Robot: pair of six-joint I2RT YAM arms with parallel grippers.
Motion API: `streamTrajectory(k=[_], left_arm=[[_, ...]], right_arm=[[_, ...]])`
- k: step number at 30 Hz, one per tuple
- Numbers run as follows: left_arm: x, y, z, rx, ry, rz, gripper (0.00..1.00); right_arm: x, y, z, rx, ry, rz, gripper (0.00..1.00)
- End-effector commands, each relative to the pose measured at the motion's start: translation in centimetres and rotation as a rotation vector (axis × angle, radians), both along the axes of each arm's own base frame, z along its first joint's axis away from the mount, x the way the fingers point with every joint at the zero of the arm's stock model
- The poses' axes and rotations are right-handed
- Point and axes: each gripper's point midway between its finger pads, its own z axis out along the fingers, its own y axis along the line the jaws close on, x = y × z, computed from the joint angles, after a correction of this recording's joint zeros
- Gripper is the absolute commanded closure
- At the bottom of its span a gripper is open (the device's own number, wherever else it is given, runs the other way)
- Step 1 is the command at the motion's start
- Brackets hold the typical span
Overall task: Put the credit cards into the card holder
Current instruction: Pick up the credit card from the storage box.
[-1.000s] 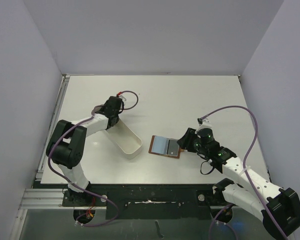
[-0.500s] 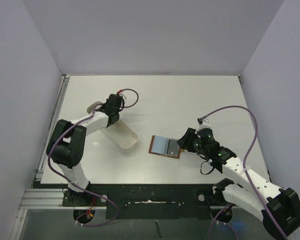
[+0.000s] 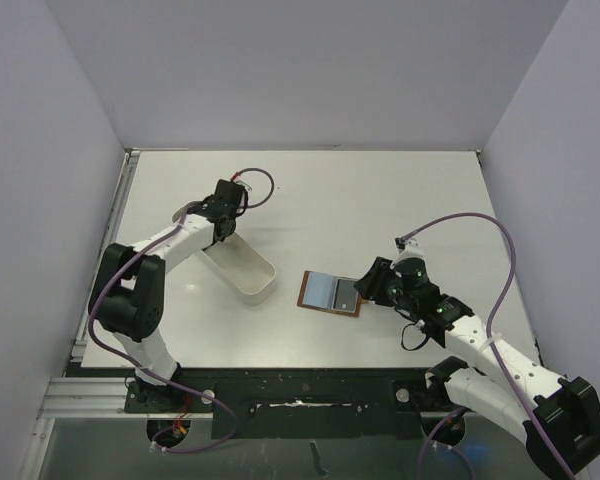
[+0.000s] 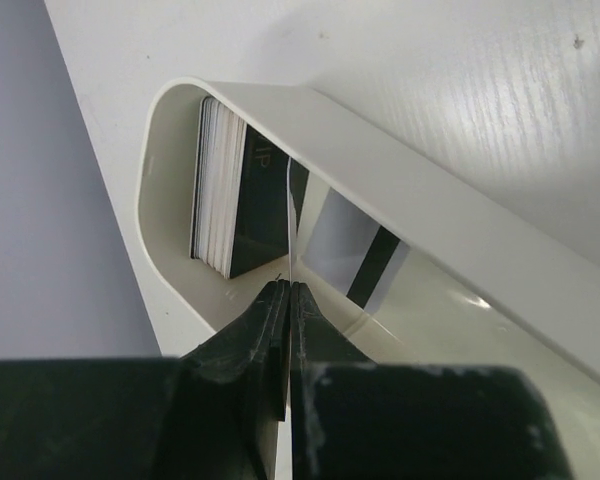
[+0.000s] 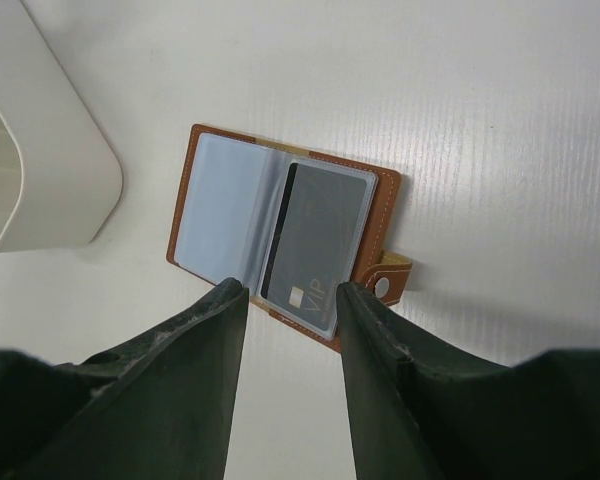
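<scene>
1. Since one second ago, the left gripper (image 3: 220, 222) has shut and pulled toward the far-left end of the white tray (image 3: 252, 275), which shifted slightly with it.
2. Its jaws are pressed together on the edge of one thin credit card (image 4: 291, 215), standing on edge inside the tray.
3. More cards (image 4: 218, 195) stand stacked against the tray's rounded end, just beside it.
4. The right gripper (image 5: 290, 288) hangs with its jaws apart above the card holder (image 5: 220, 215), holding nothing.
5. The card holder lies open on the table (image 3: 400, 190) near the tray, not touching it, with a grey card (image 5: 315, 245) in the pocket on its tab side.
</scene>
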Motion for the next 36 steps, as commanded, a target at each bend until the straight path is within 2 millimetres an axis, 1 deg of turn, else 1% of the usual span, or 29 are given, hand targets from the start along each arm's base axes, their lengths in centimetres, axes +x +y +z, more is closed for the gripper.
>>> streamTrajectory(k=[1,6,12,16,17,21,25,29,32,36], left_arm=[[-0.3,-1.4,4.0,-0.157,-0.07,0.023,1.0],[-1.3,-2.5,5.6,-0.286,-0.088,0.037,1.0],[-2.8,-5.4,7.9,-0.498,-0.092,-0.012,1.0],[-4.0,-7.3,9.7,-0.645,-0.097,-0.052,1.0],[-4.3,-7.7,10.0,-0.674,-0.096,-0.061,1.0],[-5.6,-10.2,12.1,-0.855,-0.095,-0.109,1.0],[-7.8,-13.9,13.5,-1.075,-0.028,-0.218,1.0],[-10.2,-16.7,14.4,-1.263,0.062,-0.293,1.0],[-11.9,-18.4,15.1,-1.385,0.138,-0.352,1.0],[-14.2,-20.2,15.8,-1.547,0.235,-0.424,1.0]], right_arm=[[0.8,0.5,1.5,0.043,-0.052,-0.001,0.58],[0.9,0.8,2.1,0.065,-0.059,0.004,0.58],[1.1,2.0,3.5,0.124,-0.083,0.038,0.58],[1.2,2.5,4.8,0.178,-0.126,0.043,0.58],[1.2,2.7,5.2,0.195,-0.139,0.047,0.58],[1.3,3.6,7.4,0.278,-0.196,0.07,0.59],[1.4,4.9,10.1,0.365,-0.251,0.122,0.61],[1.5,6.4,12.3,0.44,-0.279,0.176,0.64],[1.2,7.3,13.7,0.486,-0.302,0.226,0.64],[1.0,8.0,14.9,0.529,-0.323,0.256,0.62]])
